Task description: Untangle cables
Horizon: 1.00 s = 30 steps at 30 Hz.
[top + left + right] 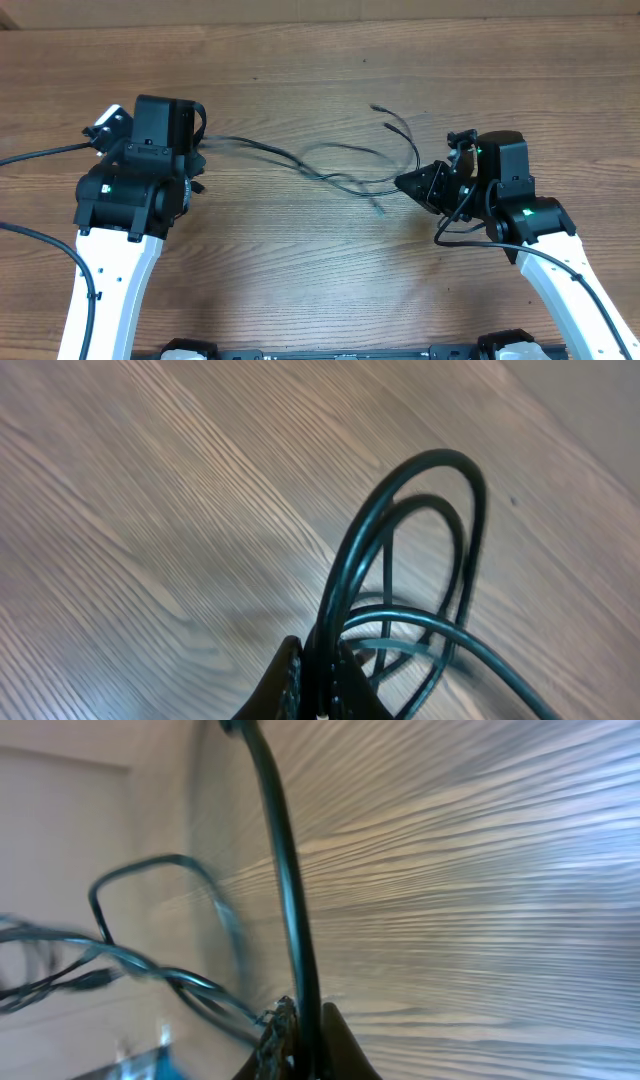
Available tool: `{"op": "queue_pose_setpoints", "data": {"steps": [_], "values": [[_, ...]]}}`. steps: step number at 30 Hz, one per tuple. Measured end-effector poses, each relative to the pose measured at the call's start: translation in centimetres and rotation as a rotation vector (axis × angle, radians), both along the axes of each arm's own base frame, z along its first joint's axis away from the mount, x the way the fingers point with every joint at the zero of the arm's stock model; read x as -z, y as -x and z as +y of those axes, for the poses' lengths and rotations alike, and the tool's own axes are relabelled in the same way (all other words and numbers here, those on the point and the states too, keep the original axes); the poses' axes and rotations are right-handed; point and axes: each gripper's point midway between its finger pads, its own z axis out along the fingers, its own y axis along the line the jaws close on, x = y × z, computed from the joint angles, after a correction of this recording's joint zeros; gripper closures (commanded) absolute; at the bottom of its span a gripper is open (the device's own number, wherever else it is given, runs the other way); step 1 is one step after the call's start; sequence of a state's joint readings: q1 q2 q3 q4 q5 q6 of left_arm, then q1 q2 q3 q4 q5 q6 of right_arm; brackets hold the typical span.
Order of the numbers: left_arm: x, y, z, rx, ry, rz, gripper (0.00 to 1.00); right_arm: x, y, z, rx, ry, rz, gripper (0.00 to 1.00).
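Wood-grain tabletop (300,290) fills the overhead view, with two white-and-black arms reaching in from 6 o'clock. At 9 o'clock of the tangle the left gripper (198,160), largely tucked under its own wrist housing, is clamped on the cables (340,165). Its wrist camera shows the dark fingers (285,685) pressed together on two or three black strands. These rise from the grip in tight arches toward 12 o'clock and curl down again at 3 o'clock.

At 3 o'clock of the tangle the right gripper (405,183) points toward 9 o'clock, its jaws likewise closed on the cords. In its wrist view one thick-looking strand runs straight up from between the fingers (340,1040), and thinner, blurred strands trail off toward 9 o'clock.

Between the two grippers the cables stretch across the middle of the table, crossing one another in a loose knot nearer the right gripper. Two plug ends (388,125) lie free at about 12 o'clock of the right gripper, one just beyond the other. A third end (378,210) hangs above the wood at 7 o'clock of the right gripper's tip.
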<state>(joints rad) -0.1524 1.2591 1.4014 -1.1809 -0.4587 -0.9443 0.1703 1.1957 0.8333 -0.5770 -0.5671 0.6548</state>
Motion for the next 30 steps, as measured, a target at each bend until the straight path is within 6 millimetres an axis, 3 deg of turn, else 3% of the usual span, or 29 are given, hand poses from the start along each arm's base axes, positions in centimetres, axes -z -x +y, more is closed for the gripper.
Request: {"op": "queue_pose_setpoints", "data": {"steps": [7, 14, 18, 24, 30], "values": [[-0.4, 0.2, 1.5, -0.055, -0.041, -0.009, 0.96, 1.1, -0.3, -1.5, 0.046, 0.085, 0.005, 0.82], [-0.2, -0.4, 0.4, -0.007, 0.007, -0.016, 0.96, 1.2, -0.3, -1.6, 0.045, 0.098, 0.001, 0.47], [-0.6, -2.4, -2.6, 0.185, 0.091, -0.057, 0.96, -0.1, -0.6, -0.5, -0.052, 0.067, -0.092, 0.35], [-2.7, -4.8, -9.3, 0.493, 0.330, -0.181, 0.96, -2.4, 0.3, 2.1, -0.313, 0.007, -0.301, 0.33], [-6.0, -5.1, -14.6, 0.683, 0.590, -0.294, 0.96, -4.0, 0.6, 3.2, -0.465, -0.001, -0.483, 0.32]]}}
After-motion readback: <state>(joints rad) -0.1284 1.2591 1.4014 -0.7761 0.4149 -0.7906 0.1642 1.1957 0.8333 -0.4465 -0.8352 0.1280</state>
